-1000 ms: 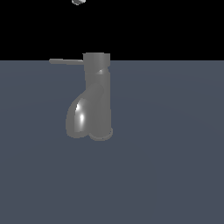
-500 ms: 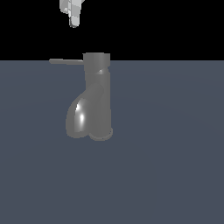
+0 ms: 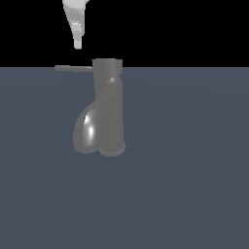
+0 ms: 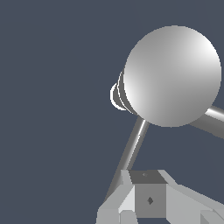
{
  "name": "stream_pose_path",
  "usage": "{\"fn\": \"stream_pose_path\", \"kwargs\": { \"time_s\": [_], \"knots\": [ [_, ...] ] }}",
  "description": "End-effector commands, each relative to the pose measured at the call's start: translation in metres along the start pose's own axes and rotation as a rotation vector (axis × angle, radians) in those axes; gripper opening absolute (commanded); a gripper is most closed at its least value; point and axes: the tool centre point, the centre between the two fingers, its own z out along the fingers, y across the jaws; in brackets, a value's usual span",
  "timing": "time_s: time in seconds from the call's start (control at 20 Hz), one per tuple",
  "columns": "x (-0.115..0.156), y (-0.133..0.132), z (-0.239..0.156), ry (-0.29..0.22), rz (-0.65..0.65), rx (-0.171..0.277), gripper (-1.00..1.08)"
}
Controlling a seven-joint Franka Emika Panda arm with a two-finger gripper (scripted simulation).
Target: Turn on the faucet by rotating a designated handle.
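**Faucet and Handle: Position Status**

Faucet [image 3: 108,104] is shown upright on the grey bench [image 3: 194,170], slightly toward the exterior view's left of centre. Its cylindrical column is topped by a flat cap, and a round base flange is seated on the bench surface. A bulging curved spout is carried on the side facing the exterior view's left, low on the column, with a bright highlight on it. In the wrist view the faucet [image 4: 173,76] is seen from above, so that the cap is presented as a large round disc.

The handle [image 3: 74,68] is seen as a thin straight rod projecting horizontally from the cap toward the exterior view's left. In the wrist view the handle [image 4: 133,146] is shown running from under the cap toward the pincer.

The pincer [image 3: 77,43] is suspended above the handle, over its middle part, clear of it and not touching. Its fingers are pointed downward. In the wrist view the pincer [image 4: 148,201] is only partly visible; whether its jaws are wide or narrow cannot be told from either view. Nothing is seen held.
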Motion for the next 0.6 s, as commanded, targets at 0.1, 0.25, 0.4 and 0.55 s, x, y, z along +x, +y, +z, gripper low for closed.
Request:
{"fn": "stream_pose_path", "kwargs": {
  "time_s": [0.1, 0.25, 0.4, 0.55],
  "knots": [
    [-0.007, -0.017, 0.017, 0.023, 0.109, 0.005, -1.0],
    [-0.012, -0.028, 0.027, 0.04, 0.178, 0.01, -1.0],
    [-0.016, -0.037, 0.036, 0.055, 0.236, 0.017, -1.0],
    [-0.02, -0.044, 0.044, 0.069, 0.283, 0.025, -1.0]
  ]
}}
